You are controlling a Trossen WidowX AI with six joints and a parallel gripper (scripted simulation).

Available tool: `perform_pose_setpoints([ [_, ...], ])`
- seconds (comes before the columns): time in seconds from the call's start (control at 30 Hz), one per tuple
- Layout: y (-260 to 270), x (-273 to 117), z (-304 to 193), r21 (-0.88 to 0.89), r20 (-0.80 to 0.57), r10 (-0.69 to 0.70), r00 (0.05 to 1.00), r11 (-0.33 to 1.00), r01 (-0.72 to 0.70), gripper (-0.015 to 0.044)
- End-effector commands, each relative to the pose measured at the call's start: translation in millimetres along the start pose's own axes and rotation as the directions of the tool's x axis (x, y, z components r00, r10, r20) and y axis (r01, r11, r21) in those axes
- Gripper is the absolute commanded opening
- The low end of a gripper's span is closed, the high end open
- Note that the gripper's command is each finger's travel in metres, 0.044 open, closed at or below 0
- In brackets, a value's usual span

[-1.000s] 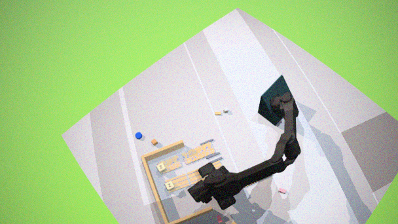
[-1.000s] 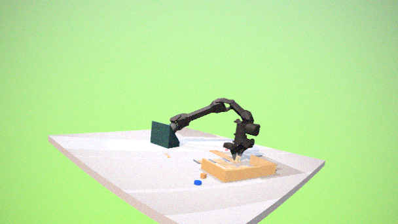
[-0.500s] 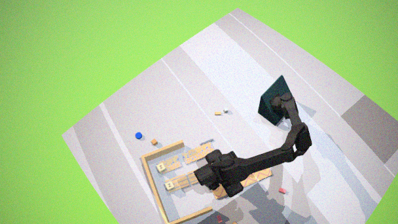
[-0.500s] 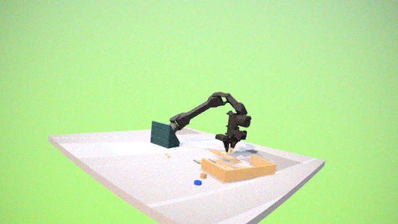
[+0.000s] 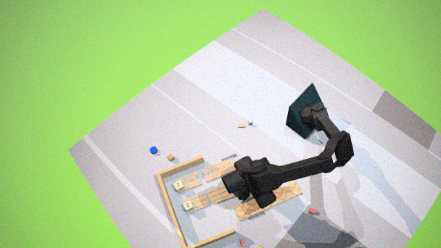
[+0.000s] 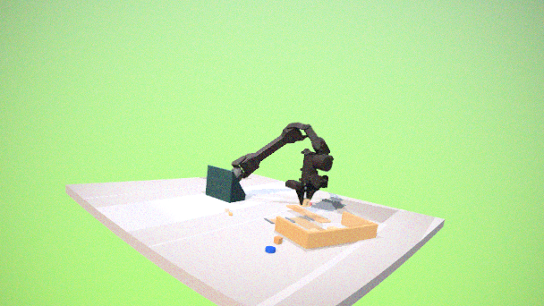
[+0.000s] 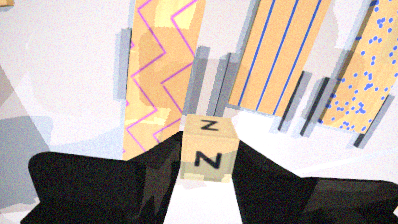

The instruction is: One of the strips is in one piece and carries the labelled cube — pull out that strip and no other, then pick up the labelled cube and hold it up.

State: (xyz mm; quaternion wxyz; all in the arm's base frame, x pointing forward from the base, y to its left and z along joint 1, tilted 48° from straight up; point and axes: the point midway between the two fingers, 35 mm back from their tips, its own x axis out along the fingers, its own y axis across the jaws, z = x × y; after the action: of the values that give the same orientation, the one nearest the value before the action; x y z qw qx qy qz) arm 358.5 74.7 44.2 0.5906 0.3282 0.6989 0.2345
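The gripper [image 7: 207, 165] is closed on the cube marked N [image 7: 208, 149] — above the gap beside the zigzag strip [image 7: 159, 70]. Its fingertips show on either side of the cube; in the top view the arm covers it.

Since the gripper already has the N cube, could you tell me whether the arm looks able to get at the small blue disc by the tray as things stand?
Probably not right away: the gripper is shut on the N cube. The blue disc lies in the open outside the tray, nothing covering it.
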Motion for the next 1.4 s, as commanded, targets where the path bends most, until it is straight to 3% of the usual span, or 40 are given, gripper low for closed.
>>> perform_pose_setpoints([
  [0.0, -4, -4, -12, -0.012, 0.013, -0.006, 1.000, 1.000, 0.006, 0.0000],
  [0.5, -25, -1, -60, -0.010, 0.010, -0.005, 1.000, 1.000, 0.006, 0.0000],
  [0.8, -25, -36, -61, -0.010, 0.010, -0.007, 1.000, 1.000, 0.007, 0.0000],
  [1.37, -25, -37, -61, -0.010, 0.010, -0.007, 1.000, 1.000, 0.007, 0.0000],
])
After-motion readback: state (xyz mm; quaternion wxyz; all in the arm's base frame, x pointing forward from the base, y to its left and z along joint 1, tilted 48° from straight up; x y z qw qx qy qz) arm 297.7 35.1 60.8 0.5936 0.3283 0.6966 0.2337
